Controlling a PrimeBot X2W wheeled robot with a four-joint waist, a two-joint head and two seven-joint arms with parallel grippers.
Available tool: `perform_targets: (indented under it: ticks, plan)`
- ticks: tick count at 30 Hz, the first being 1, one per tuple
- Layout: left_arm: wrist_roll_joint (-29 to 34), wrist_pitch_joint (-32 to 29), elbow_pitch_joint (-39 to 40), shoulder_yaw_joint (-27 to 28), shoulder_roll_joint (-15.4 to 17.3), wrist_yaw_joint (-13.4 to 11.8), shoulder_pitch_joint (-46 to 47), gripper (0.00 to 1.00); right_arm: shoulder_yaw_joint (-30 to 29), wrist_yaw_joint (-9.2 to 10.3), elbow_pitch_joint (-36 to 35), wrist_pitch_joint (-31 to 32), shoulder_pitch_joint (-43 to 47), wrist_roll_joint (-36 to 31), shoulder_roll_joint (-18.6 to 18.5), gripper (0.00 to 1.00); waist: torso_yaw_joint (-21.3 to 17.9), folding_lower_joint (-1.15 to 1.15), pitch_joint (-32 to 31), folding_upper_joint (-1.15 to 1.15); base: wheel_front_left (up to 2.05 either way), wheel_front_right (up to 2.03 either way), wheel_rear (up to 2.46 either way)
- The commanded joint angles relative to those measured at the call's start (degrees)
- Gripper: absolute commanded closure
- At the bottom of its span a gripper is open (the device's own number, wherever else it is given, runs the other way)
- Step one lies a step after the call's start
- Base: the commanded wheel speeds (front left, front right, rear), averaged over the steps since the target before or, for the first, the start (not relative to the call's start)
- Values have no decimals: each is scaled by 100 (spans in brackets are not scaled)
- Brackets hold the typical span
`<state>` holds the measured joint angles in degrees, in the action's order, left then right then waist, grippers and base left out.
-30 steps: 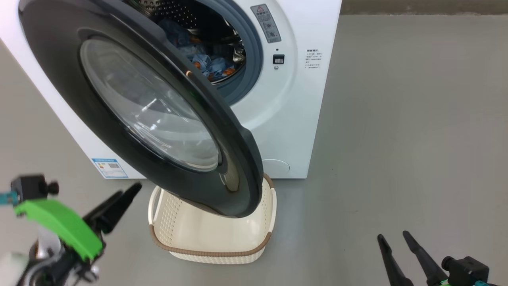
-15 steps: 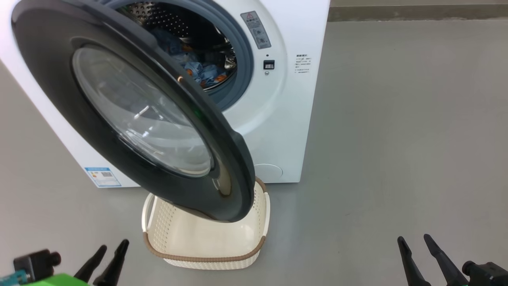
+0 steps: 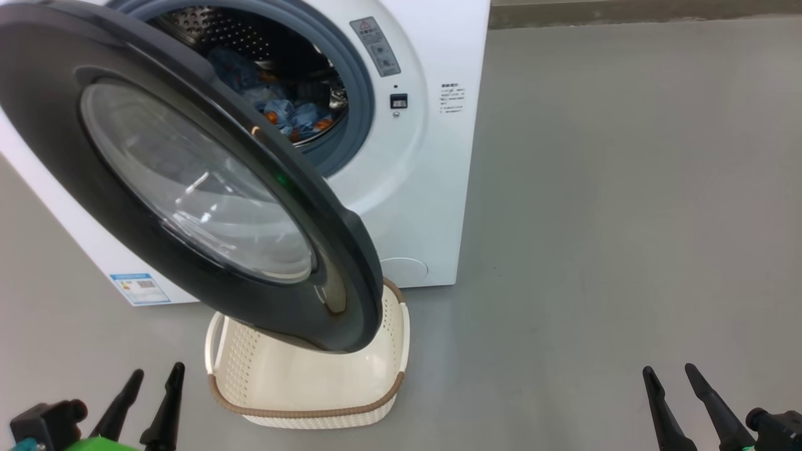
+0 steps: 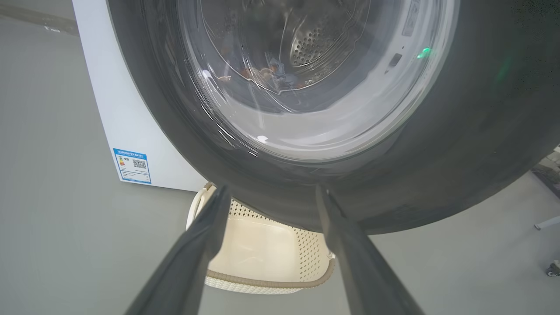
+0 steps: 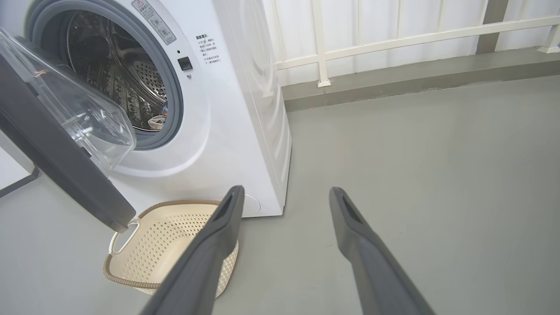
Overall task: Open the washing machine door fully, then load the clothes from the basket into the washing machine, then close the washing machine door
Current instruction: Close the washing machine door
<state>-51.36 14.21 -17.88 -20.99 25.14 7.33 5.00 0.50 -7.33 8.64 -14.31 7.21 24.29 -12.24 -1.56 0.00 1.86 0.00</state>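
Left fingers (image 3: pixel 170 394) swing back down, spread and empty like the right fingers (image 3: pixel 656 404) — basket (image 3: pixel 301 410) bare, clothes (image 3: pixel 294 119) in the machine (image 3: pixel 432 188), only the door (image 3: pixel 56 144) left to shut

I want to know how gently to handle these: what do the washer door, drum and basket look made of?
Washing machine door: glossy black rim, likely plastic by its sheen; clear bulging centre, glass or plastic, see-through with highlights. Drum: shiny perforated metal, probably steel. Basket: matte cream plastic with moulded holes; brown rim looks woven, perhaps moulded too.
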Motion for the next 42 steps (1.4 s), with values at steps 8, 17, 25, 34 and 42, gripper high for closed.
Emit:
perform_targets:
  ticks: [8,17,25,34,42]
  plan:
    - [1678,78,673,1257,-564,15,-338,0,72,-16,-152,-69,-46,-57,-115,0,-97,0,21,0,0,0,0]
    - [2384,78,798,1687,-1137,15,-669,0,115,-16,-119,-69,-62,-64,-79,0,-61,0,-4,0,0,0,0]
    - [2462,78,708,1724,-1270,15,-724,0,143,-16,-120,-69,-50,-52,-126,0,14,0,-29,0,0,0,0]
    - [2430,78,691,1731,-1313,15,-698,0,258,-16,-160,-69,-187,33,-83,100,108,0,-52,0,0,0,0]
    - [2414,79,715,1732,-1394,15,-709,0,663,-16,-507,-69,-853,129,1,100,311,0,-90,0,0,0,0]
